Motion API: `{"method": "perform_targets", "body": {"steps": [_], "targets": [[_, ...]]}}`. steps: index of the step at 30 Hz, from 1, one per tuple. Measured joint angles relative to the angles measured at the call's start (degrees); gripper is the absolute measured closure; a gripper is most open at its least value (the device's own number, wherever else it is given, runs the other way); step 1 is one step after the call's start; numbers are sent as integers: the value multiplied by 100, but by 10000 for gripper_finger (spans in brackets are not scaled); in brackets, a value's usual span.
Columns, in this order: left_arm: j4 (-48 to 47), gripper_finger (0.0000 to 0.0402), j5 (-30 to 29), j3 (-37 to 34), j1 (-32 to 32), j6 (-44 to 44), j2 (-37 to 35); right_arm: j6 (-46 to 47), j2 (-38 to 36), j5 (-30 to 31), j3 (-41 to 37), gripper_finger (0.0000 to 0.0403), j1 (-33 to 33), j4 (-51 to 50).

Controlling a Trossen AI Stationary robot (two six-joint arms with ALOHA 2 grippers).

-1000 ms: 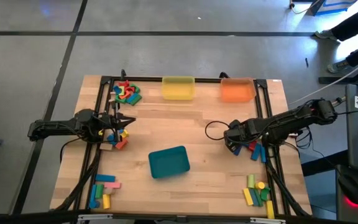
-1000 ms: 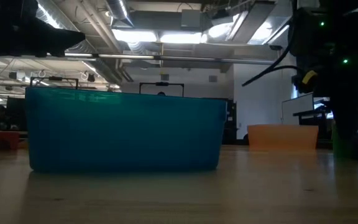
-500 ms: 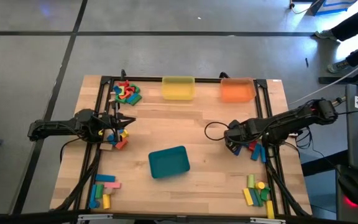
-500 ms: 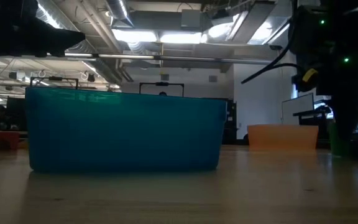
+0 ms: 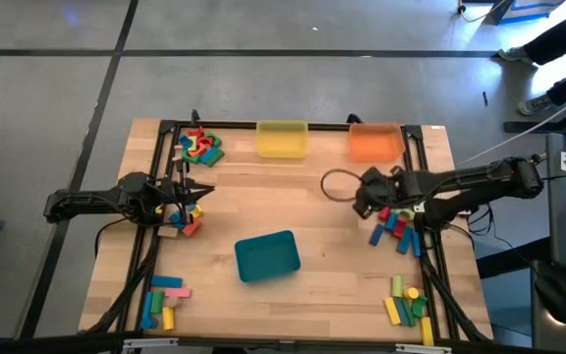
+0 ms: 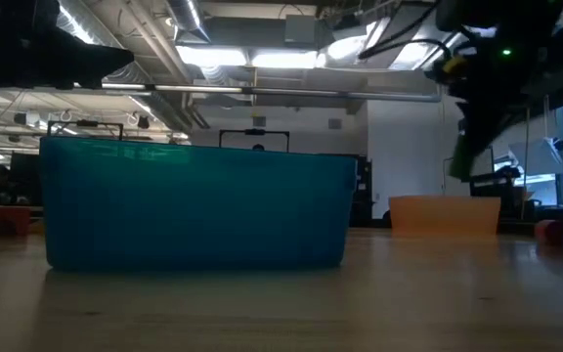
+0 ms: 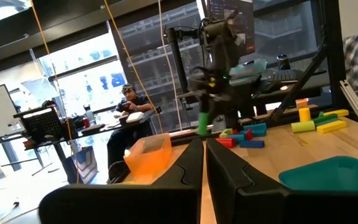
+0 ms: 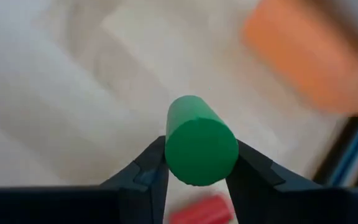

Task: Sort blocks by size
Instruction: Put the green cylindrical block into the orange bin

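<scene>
Barely begun: right gripper (image 8: 196, 167) clamped on a green cylinder (image 8: 199, 140), lifted over the table near the orange tray (image 5: 374, 143). Left gripper (image 5: 187, 189) shut, empty. Block piles (image 5: 198, 146) unsorted at 5 spots; trays seemingly empty.

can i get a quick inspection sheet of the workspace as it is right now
surface: wooden table, bare across the middle
job's things: block piles at the far left, near left, near right and mid right; green cylinder held
job's containers: yellow tray, orange tray, teal tray
grippers: right gripper shut on the green cylinder, raised above the table; left gripper shut, at the left edge
cables: loop by the right arm
surroundings: seated person beyond the table
</scene>
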Motion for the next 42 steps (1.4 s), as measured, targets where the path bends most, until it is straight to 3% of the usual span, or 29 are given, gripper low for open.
{"method": "perform_targets", "body": {"steps": [5, 11, 21, 28, 36, 42], "targets": [[4, 396, -1, 0, 0, 148, 0, -789, -23, 481, 129, 267, -872, 112], [15, 396, 0, 0, 0, 332, 0, -1800, -21, 486, 131, 269, -1982, 848], [21, 396, 0, 0, -1, 235, -1, -3030, 28, -687, 131, 267, -3604, 2123], [21, 396, -1, 0, -1, 214, -1, -3472, 497, -1443, 133, 267, -4554, 2646], [19, 396, -1, 0, -1, 203, 0, -3693, 1360, -1948, 133, 265, -5159, 3294], [19, 396, -1, 0, 0, 305, 0, -3728, 1958, -1956, 133, 262, -5331, 3621]]}}
